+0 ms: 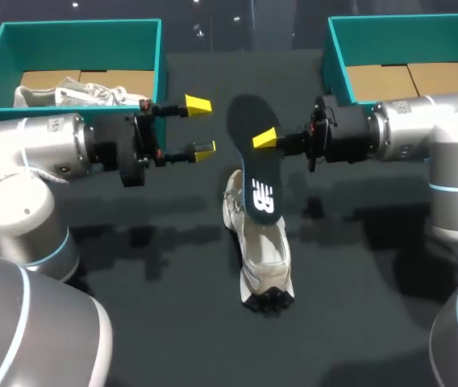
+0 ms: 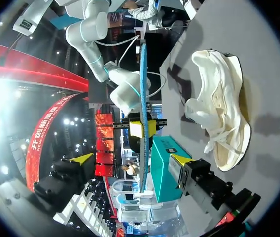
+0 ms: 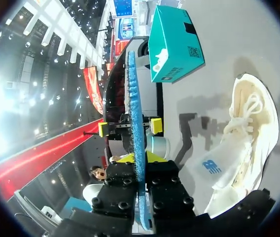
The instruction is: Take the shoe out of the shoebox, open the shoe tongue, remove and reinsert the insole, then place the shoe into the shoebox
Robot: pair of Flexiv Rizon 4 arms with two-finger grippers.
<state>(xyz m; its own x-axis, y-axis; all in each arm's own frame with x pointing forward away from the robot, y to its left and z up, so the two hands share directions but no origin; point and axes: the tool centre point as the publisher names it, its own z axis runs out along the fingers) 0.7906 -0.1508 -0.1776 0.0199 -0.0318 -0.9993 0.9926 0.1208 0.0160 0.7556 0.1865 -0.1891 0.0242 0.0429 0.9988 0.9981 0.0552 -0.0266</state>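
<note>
My right gripper (image 1: 266,139) is shut on the edge of a dark insole (image 1: 253,165) with a white logo and holds it up above the table. The insole's lower end hangs over the white shoe (image 1: 260,250), which lies on the dark table below it. In the right wrist view the insole (image 3: 135,113) shows edge-on and blue, clamped in my right gripper (image 3: 139,160), with the shoe (image 3: 243,143) beside it. My left gripper (image 1: 201,127) is open, a short way left of the insole and not touching it. From the left wrist the insole (image 2: 143,98) stands ahead of the open left gripper (image 2: 132,159).
A teal shoebox (image 1: 158,56) at the back left holds a second white shoe (image 1: 80,94). Another teal shoebox (image 1: 334,56) at the back right shows only its cardboard floor. Dark tabletop lies around the shoe toward the front.
</note>
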